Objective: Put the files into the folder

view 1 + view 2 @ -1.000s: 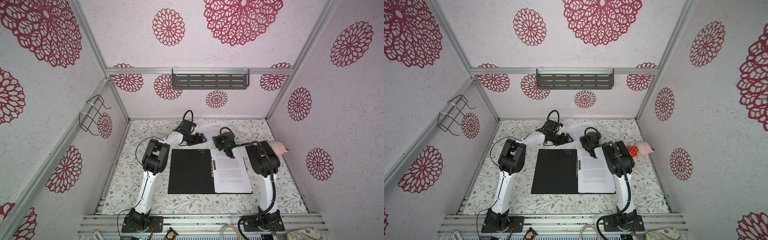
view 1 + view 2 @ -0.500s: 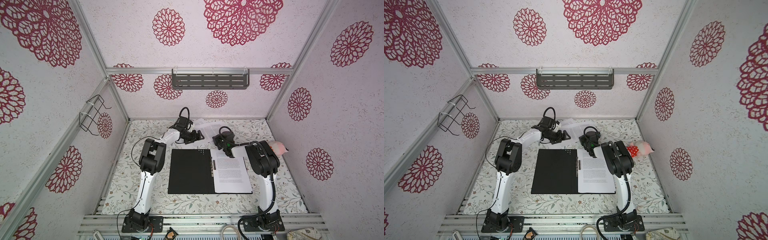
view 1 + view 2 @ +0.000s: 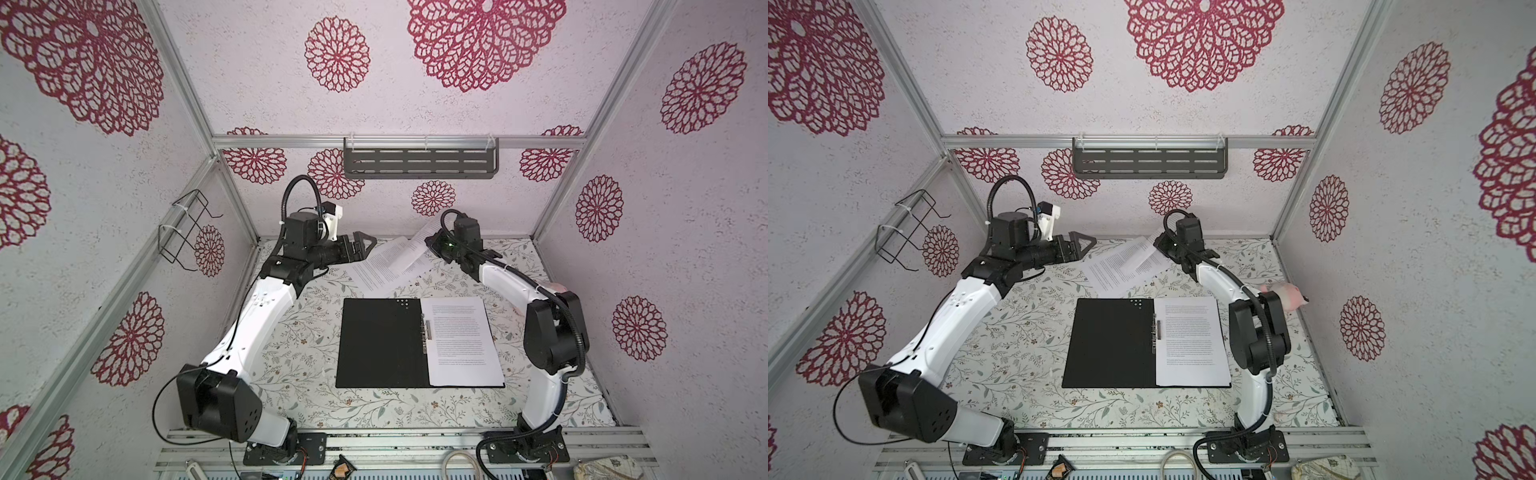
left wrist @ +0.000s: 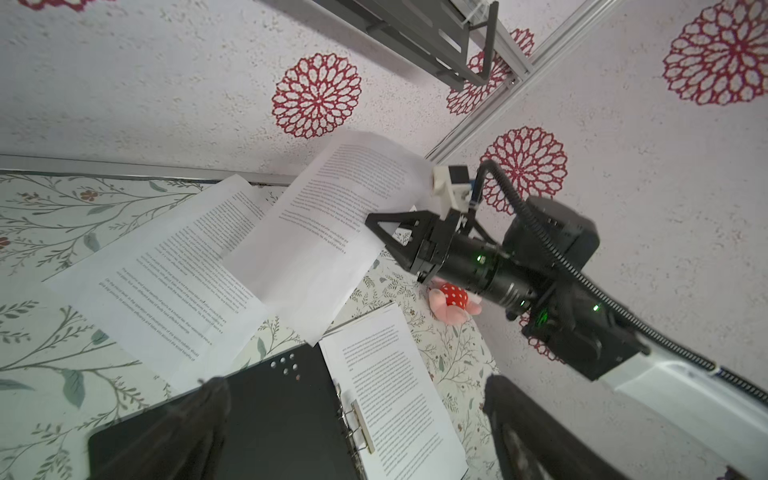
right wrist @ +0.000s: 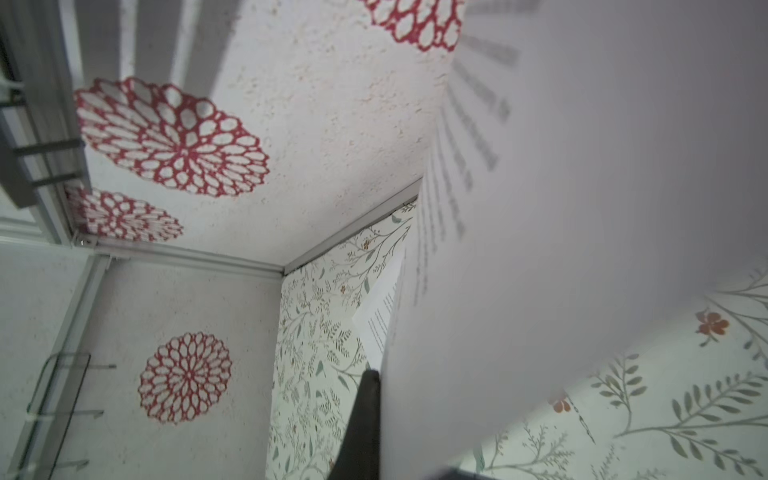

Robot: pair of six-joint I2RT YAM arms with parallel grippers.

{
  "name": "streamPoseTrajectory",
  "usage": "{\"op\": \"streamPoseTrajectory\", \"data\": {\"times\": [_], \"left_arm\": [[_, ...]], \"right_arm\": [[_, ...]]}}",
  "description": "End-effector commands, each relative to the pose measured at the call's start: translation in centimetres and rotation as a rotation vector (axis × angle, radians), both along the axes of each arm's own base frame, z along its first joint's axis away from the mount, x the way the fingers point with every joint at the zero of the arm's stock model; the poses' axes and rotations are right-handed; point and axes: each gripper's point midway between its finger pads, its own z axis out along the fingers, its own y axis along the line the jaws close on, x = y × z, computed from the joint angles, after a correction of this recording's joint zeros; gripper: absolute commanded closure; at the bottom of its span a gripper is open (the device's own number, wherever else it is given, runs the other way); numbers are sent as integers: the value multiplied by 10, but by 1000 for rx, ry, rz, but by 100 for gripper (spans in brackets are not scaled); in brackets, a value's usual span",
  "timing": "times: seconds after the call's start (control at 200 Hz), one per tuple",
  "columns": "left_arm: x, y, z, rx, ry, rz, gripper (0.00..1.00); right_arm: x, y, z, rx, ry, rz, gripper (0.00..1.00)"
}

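White paper carrying blocks of small black text, the lifted sheet (image 4: 324,216) is pinched in the closed jaws of the right gripper (image 4: 374,227), about midway along one long edge. Its long axis runs across those jaws. One end rises toward the back wall (image 4: 166,83), and the other hangs above a second sheet (image 3: 380,272) lying flat below and between the two grippers. Beside that flat sheet, apart from it, the left gripper (image 3: 361,248) stands wide open and empty. Well clear of both jaws lies the folder (image 3: 382,340), opened flat with its black inside up, and a third sheet (image 3: 461,340) rests on its right half.
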Motion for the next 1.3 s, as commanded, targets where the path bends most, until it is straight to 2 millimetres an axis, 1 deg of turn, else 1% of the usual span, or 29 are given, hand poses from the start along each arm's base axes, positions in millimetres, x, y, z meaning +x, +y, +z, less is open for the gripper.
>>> {"op": "streamPoseTrajectory", "data": {"times": [0.0,0.065,0.12,0.215,0.325,0.375,0.455,0.525,0.605,0.705,0.745,0.81,0.855,0.906,0.936,0.976,1.031,1.111,1.156,1.296], "left_arm": [[-27,6,-16,79,-13,-46,1],[-42,6,-14,73,-56,-72,1],[-50,9,-14,69,-96,-71,1],[-55,12,-16,60,-148,-54,1],[-57,11,-15,62,-150,-68,1],[-56,11,-17,62,-140,-67,1],[-56,8,-19,43,-122,-80,1],[-57,4,-19,16,-120,-97,1],[-58,2,-19,4,-113,-102,1],[-58,1,-20,-1,-110,-106,1],[-58,1,-20,-4,-109,-107,1],[-58,0,-20,-9,-105,-109,1],[-58,-1,-19,-17,-104,-114,1],[-59,-1,-19,-25,-105,-116,1],[-59,-2,-19,-28,-104,-119,1],[-59,-2,-19,-29,-102,-119,1],[-61,-4,-19,-25,-103,-122,1],[-65,-6,-17,-14,-114,-130,1],[-66,-7,-16,-11,-120,-133,2],[-66,-9,-18,-9,-116,-134,1]], "right_arm": [[-54,-5,12,-158,58,226,100],[-77,-8,23,-211,56,308,100],[-98,-8,31,-240,59,386,100],[-135,-12,37,-279,105,503,100],[-175,-18,46,-287,133,590,100],[-190,-22,46,-301,150,614,100],[-212,-31,39,-327,195,655,100],[-223,-46,25,-380,246,644,100],[-227,-75,0,-512,329,586,100],[-225,-118,-35,-675,448,477,100],[-225,-130,-48,-741,485,463,100],[-225,-148,-77,-849,551,462,100],[-220,-159,-94,-908,599,444,100],[-214,-163,-110,-922,622,442,100],[-211,-167,-119,-962,630,439,100],[-208,-174,-128,-1018,646,442,100],[-205,-178,-136,-1050,660,453,100],[-196,-181,-140,-1084,639,459,100],[-192,-179,-141,-1081,623,462,100],[-187,-177,-144,-1075,605,475,100]]}}
